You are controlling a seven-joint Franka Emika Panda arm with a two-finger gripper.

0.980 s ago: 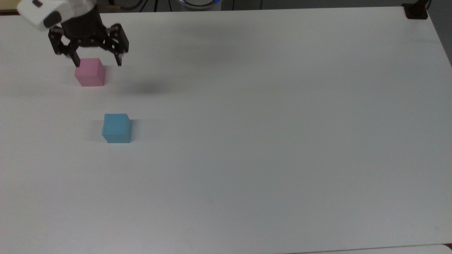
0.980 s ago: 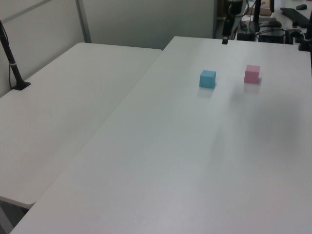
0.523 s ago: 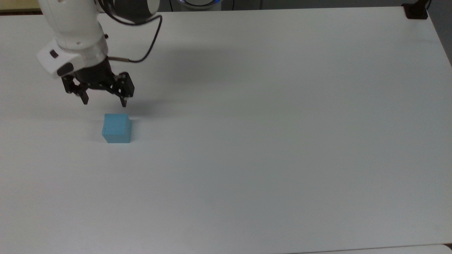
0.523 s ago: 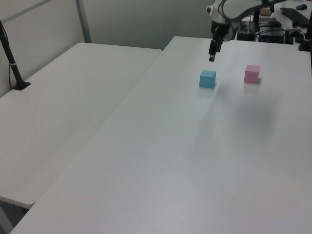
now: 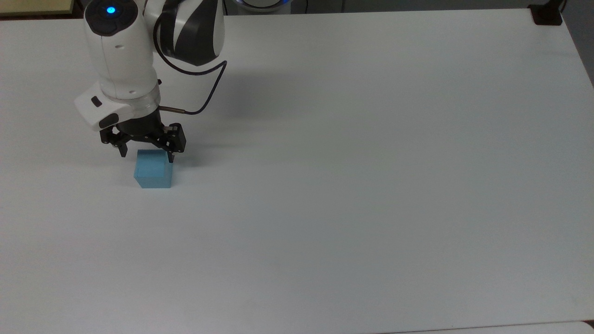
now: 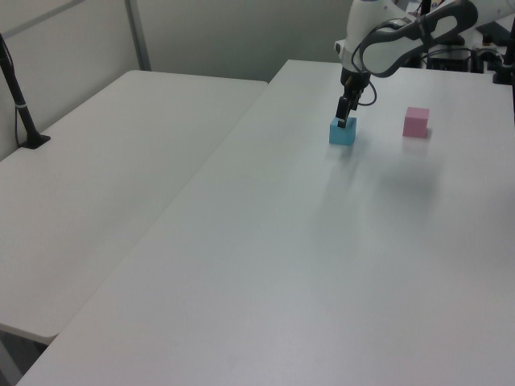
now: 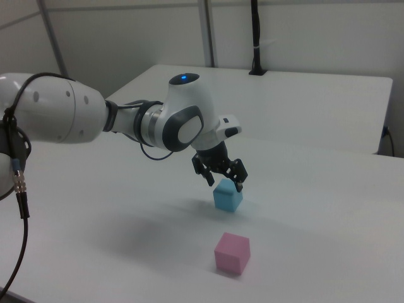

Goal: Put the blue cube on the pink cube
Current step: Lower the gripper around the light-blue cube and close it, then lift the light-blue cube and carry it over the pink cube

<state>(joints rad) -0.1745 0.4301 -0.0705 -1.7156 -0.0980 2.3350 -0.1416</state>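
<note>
We have the gripper (image 5: 147, 157) spread wide and poised just above the blue cube (image 5: 153, 172), gripping nothing; in the top view one fingertip (image 5: 123, 153) sits off the cube's far left corner and the other (image 5: 171, 157) at its far right edge, and in the right view the tips hang at about the level of the cube's top face. The blue cube rests flat on the white table (image 5: 371, 162), untouched as far as we can tell. The pink cube (image 7: 231, 252) stands on the same table, well apart from the blue one, toward the near edge in the right view and to the right of the blue cube in the left view

The step in hand, as we judge it, is the descent and grasp. To do it well we would first centre the gripper over the cube, since in the top view it looks set a little toward the far side. Then we lower straight down so both fingers pass outside opposite faces without clipping the top edge, stop short of the table, and close squarely on the flat sides. A grip around mid-height should keep the cube from tilting, which matters because it must land level on a target no bigger than itself. We lift clear before travelling across
</note>
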